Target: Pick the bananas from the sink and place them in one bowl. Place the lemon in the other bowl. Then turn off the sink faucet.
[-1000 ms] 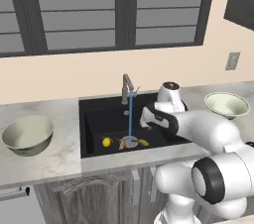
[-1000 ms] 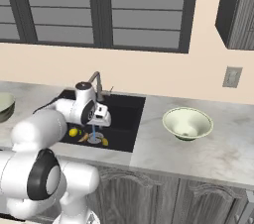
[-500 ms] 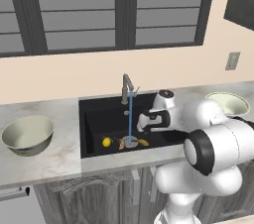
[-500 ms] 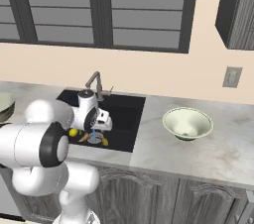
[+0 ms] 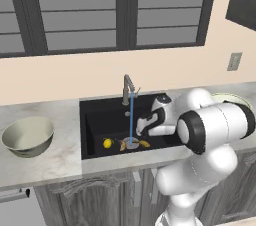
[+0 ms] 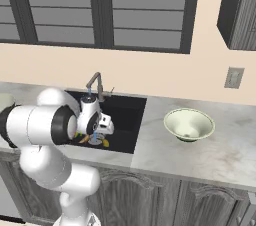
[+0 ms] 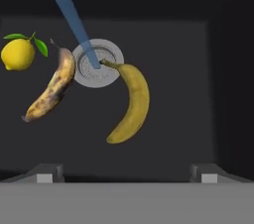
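Two bananas (image 7: 130, 103) and one lemon (image 7: 18, 54) in the sink (image 5: 100, 120)
Released jaws are held over them; one bowl (image 5: 28, 136) is seen on the left counter (image 5: 60, 160), one bowl (image 6: 189, 124) right.

The drain (image 7: 95, 64) sits in the floor of the sink (image 5: 100, 120), with the faucet (image 5: 128, 87) on the counter (image 5: 60, 155) behind it. In the hand view one banana (image 7: 50, 89) lies left of the drain and the other (image 7: 130, 104) right of it, each touching its rim, and the lemon (image 7: 18, 54) lies left of the drain beyond the first banana. One bowl (image 5: 28, 136) stands on the counter left of the sink, the other bowl (image 6: 189, 124) right of it.
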Motion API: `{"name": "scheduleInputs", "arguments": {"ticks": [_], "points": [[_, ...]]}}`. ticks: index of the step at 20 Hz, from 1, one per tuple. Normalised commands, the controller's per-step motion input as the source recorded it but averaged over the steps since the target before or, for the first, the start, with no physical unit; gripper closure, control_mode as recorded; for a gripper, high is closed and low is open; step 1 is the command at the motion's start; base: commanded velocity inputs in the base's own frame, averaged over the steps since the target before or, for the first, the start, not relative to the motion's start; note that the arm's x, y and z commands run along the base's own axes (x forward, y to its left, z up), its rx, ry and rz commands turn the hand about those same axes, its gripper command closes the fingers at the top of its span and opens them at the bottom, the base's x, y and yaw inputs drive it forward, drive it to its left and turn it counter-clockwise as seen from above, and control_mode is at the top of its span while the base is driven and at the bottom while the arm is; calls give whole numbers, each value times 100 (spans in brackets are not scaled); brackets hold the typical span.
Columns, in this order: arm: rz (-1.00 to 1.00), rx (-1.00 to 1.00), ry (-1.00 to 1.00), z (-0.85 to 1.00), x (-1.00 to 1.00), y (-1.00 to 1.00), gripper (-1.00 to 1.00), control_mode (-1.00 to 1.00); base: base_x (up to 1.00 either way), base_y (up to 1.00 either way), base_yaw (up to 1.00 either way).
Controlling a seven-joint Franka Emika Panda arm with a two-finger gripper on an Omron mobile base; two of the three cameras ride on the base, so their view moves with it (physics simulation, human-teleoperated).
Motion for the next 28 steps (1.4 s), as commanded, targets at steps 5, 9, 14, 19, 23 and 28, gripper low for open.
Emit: {"name": "scheduleInputs", "arguments": {"ticks": [5, 9, 14, 19, 23, 28], "points": [[0, 0, 0, -32, 19, 0, -100, -100, 0, 0, 0], [0, 0, 0, -34, 19, 0, -100, -100, 0, 0, 0], [0, 0, 0, -33, 19, 0, -100, -100, 0, 0, 0], [0, 0, 0, -33, 19, 0, -100, -100, 0, 0, 0], [0, 0, 0, -33, 25, 0, -100, -100, 0, 0, 0], [0, 0, 0, -32, 27, 0, -100, -100, 0, 0, 0]]}}
